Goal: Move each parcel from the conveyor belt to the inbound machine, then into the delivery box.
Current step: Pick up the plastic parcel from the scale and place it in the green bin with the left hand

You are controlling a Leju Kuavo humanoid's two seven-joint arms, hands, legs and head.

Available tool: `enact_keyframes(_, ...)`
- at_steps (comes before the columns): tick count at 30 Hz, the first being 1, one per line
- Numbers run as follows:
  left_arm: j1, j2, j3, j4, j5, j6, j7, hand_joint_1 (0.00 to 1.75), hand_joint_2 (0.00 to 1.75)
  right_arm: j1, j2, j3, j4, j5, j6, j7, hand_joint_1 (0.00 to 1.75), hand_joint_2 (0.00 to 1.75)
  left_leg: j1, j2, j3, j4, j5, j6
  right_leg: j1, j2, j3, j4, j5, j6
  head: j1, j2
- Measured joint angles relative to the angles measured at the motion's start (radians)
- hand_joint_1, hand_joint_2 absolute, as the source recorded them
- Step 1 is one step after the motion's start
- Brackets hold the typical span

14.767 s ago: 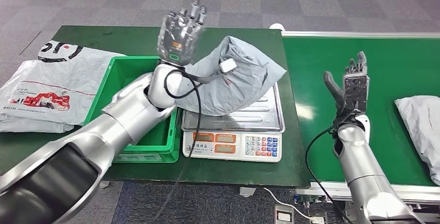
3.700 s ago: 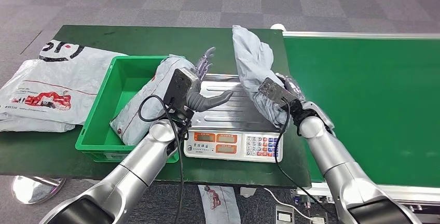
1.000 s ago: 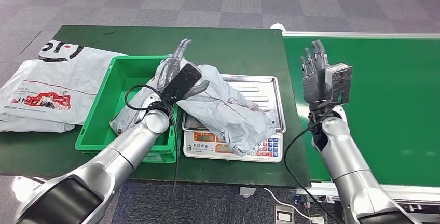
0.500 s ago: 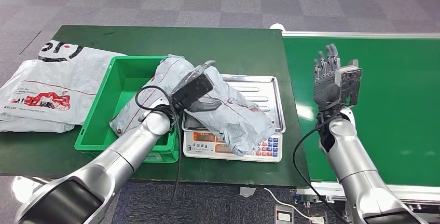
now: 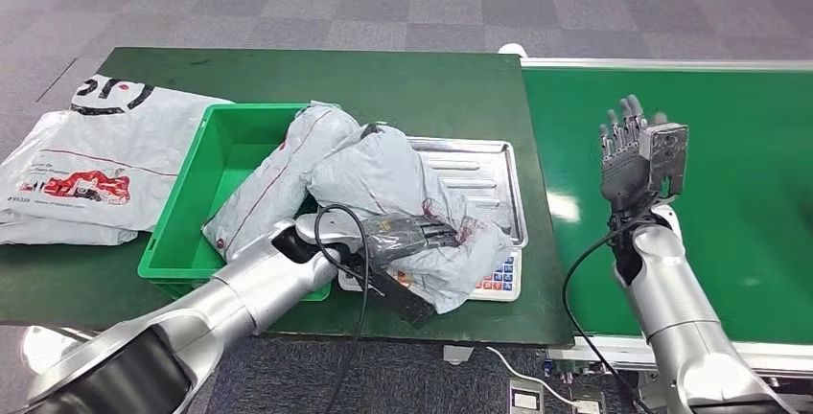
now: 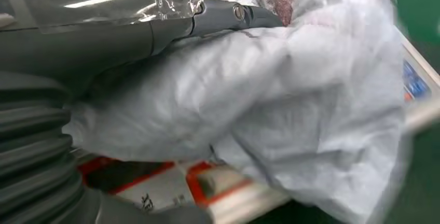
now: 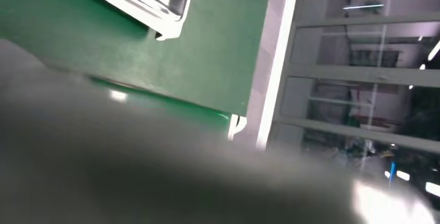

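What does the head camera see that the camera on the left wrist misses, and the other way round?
Head view alone: the right hand raised open over the conveyor belt, the green box holding another grey parcel, and white bags on the table.

Left wrist view alone: a close look at the orange labels on the scale's front.

Both: the left hand gripping the grey parcel on the scale.

Printed lettering on the white bag at left.

Bin (image 5: 197,205) on counter (image 5: 422,83), left of scale (image 5: 489,170). One parcel (image 5: 273,179) leans out of bin; second parcel (image 5: 403,194) across scale, left hand (image 5: 407,237) on it. Flat bag (image 5: 81,160) left of bin. Conveyor belt (image 5: 738,203) right of counter, right hand (image 5: 635,150) above.
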Motion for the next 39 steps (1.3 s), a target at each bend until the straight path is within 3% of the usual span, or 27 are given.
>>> enact_keyframes(3,-0.045,-0.013,-0.068,0.0,0.0,-0.04,0.012,1.75,1.75,0.01,-0.001,-0.017,-0.036,0.022,0.023,0.034,0.0,1.75,0.0,0.0,0.0,0.0,0.0,0.0,0.0,0.0,0.001,0.0,0.0,0.0,0.0,0.0)
enact_keyframes(6,-0.065,-0.02,-0.112,-0.001,0.005,-0.009,0.044,1.75,1.75,0.015,-0.001,-0.031,-0.068,0.045,0.041,0.054,0.0,1.75,0.0,0.001,0.001,0.0,0.0,0.0,0.0,0.001,0.001,0.0,0.0,0.0,0.0,0.0)
enact_keyframes(18,-0.07,-0.03,-0.156,0.002,0.004,0.063,0.083,1.75,1.75,0.028,-0.001,-0.063,-0.12,0.059,0.048,0.062,0.0,1.75,0.0,0.002,0.003,0.0,0.0,0.0,0.0,0.002,0.002,0.0,0.0,0.0,0.0,0.0)
enact_keyframes(23,-0.051,-0.029,-0.158,0.005,-0.015,0.192,0.133,1.75,1.75,0.051,-0.007,-0.079,-0.145,0.06,0.05,0.057,0.0,1.75,0.0,0.002,0.003,0.0,0.0,0.0,0.0,0.002,0.002,0.0,0.0,0.0,0.0,0.0)
enact_keyframes(28,-0.042,-0.029,-0.158,0.008,-0.018,0.233,0.147,1.75,1.75,0.068,-0.012,-0.097,-0.165,0.056,0.05,0.056,0.0,1.75,0.0,0.002,0.002,0.0,0.0,0.0,0.0,0.002,0.002,0.0,0.0,0.0,0.0,0.0)
enact_keyframes(32,-0.036,-0.028,-0.15,-0.002,-0.007,0.345,0.185,1.75,1.75,0.079,-0.015,-0.103,-0.183,0.055,0.053,0.056,0.0,1.75,0.0,0.001,0.002,0.0,0.0,0.0,0.0,0.002,0.002,0.0,0.0,0.0,0.0,0.0)
enact_keyframes(39,-0.025,-0.021,-0.034,-0.113,0.007,0.556,0.299,1.75,1.75,0.109,-0.012,-0.126,-0.238,0.09,0.043,0.085,0.0,1.75,0.0,0.001,0.002,0.0,0.0,0.0,0.0,0.002,0.002,0.0,0.0,0.0,0.0,0.0)
